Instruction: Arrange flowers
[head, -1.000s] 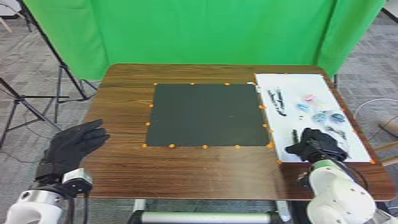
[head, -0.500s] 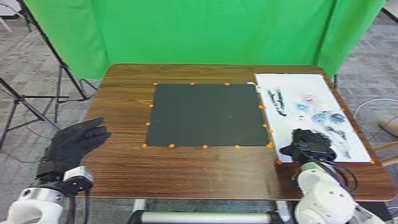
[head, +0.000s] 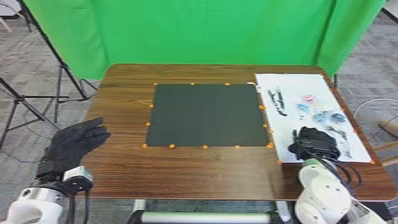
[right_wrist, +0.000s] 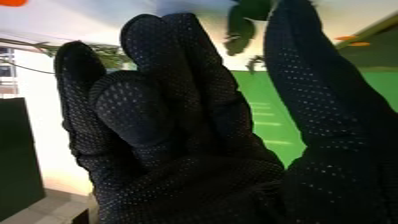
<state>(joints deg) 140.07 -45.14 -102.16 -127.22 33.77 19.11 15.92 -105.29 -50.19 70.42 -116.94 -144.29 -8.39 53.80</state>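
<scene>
Head view: the right hand (head: 313, 144) is at the near part of a white sheet (head: 302, 82), palm down, on the right side of the brown worktop (head: 191, 172). From this angle its glove is a dark bunch, and the state of its fingers cannot be told. The task's flowers lie on that sheet beyond the hand: a pink flower (head: 308, 98), blue flowers (head: 338, 118) a little nearer, and dark stems (head: 277, 101) along the sheet's left side. A thin dark stem (head: 295, 135) lies just beside the hand, on its left, and a grey-green sprig (head: 336, 131) lies near it on the other side. Left of the sheet, a black mat (head: 209, 115) is edged with orange dots (head: 205, 146). The left hand (head: 75, 141) is raised by the worktop's left edge, well apart from the flowers, its fingers open and loosely bent. Behind the worktop hangs a green curtain (head: 213, 32).

Right wrist view: close up, the right hand (right_wrist: 195, 185) gives what the head view leaves unclear: its fingers are open, mostly straight and spread, with one rounded tip bent forward in front of the others. Dark green leaves (right_wrist: 240, 31) appear past a gap between the fingers, their shape clear, and thin greenery (right_wrist: 111, 56) appears behind other fingertips.
</scene>
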